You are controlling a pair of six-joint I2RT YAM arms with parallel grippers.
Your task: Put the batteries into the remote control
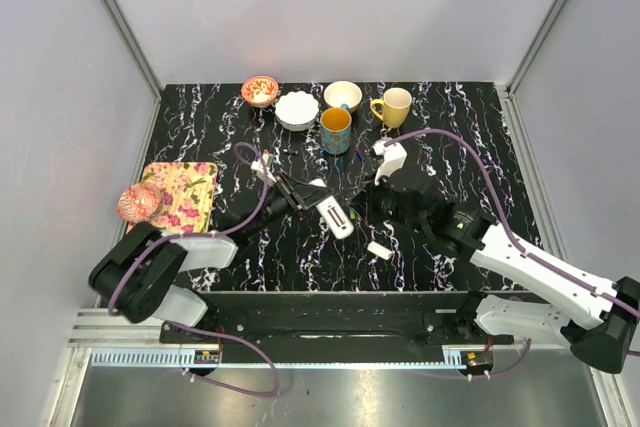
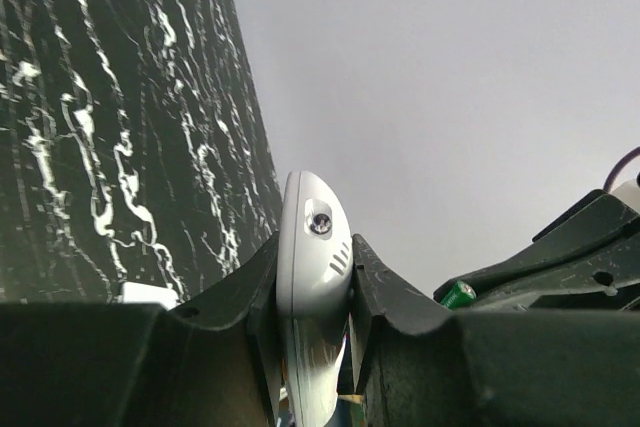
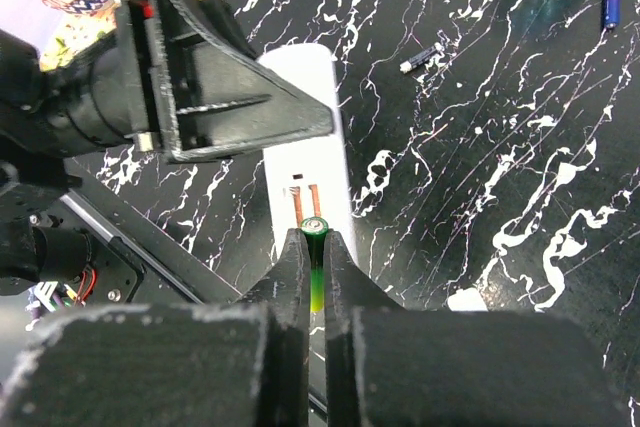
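Remote control (image 2: 312,247) clamped edgewise in my left fingers (image 2: 392,297); my right fingers (image 3: 290,287) pinch green battery (image 3: 314,235) beside its copper contacts (image 3: 308,199), seen best from right wrist.

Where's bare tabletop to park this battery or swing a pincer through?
Bare: the far-right corner, right of the yellow mug, and the far-left patch between the red bowl and the floral tray. Crowded: around the remote control, and along the far edge's middle.

The surface (image 1: 450,147) was black with white marble veining. The remote control (image 1: 336,218) was white, the battery (image 3: 314,232) green fading to yellow. On the far side, the mug (image 1: 393,107) was yellow and a bowl (image 1: 296,110) white; on the left, the tray (image 1: 190,197) bore pink flowers on yellow.
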